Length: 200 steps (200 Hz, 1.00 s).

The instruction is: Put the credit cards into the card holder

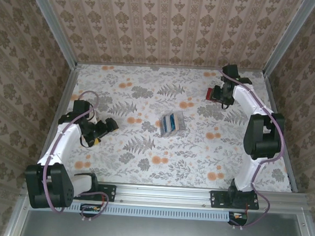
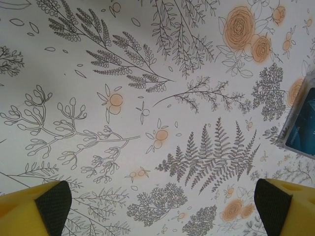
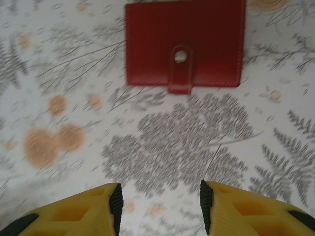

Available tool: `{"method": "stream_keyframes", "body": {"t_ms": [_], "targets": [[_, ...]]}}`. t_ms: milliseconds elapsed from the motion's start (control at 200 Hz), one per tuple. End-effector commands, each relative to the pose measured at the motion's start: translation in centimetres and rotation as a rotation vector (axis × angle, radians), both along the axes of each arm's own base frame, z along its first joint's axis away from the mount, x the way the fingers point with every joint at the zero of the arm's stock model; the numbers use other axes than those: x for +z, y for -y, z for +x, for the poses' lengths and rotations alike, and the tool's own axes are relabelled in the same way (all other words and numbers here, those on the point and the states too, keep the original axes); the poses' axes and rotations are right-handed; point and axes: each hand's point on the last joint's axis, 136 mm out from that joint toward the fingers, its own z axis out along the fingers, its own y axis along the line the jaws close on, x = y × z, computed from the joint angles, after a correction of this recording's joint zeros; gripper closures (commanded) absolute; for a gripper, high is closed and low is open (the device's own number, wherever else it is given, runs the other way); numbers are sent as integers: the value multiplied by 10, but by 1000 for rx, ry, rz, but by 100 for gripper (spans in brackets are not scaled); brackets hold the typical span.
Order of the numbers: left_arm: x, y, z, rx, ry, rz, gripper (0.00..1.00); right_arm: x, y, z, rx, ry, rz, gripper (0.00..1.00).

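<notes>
Finds the left pincer with black-padded yellow fingers spread very wide over the white table printed with flowers and ferns. Grips nothing, with only bare cloth between the jaws. Places the small pile of thin rectangular plastic credit cards, teal and blue faces up under a pale edge, ahead of that pincer and far off to its right, well apart from either fingertip. From the top camera, sets the left pincer to the left of the credit cards, pointing towards them across open table.

Finds the right pincer partly open, yellow fingers moderately parted, holding nothing. Puts the small red book-like card holder straight ahead of it, near but apart, lying flat and shut. Shows its strap-like clasp tab folded over the edge nearest the pincer, with a round hole or stud at the middle; cannot tell which. From above, shows the right pincer just beside the card holder, with the credit cards well apart from both.
</notes>
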Motion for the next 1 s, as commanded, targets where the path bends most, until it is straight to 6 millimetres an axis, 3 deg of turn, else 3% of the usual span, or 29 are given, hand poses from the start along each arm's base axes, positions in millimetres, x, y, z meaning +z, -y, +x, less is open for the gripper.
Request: {"method": "stream_keyframes", "body": {"t_ms": [0,205,515,705,850,995], "targets": [[1,3,-6,-23,8,-8,0,-19,7,19,-3,-27,-84,52],[5,1,-7,-19,42,1,0,-40,24,49,-29,-55,-189,52],[5,-2,-9,9,59,17,0,-80,28,62,-10,-153,-203,53],[10,-9,-10,12,97,60,0,-81,35,54,-29,-197,-207,57],[16,-10,-8,22,155,61,0,-90,33,48,-7,-219,-187,69],[15,-11,-8,36,156,65,0,-71,32,50,3,-157,-191,70]]}}
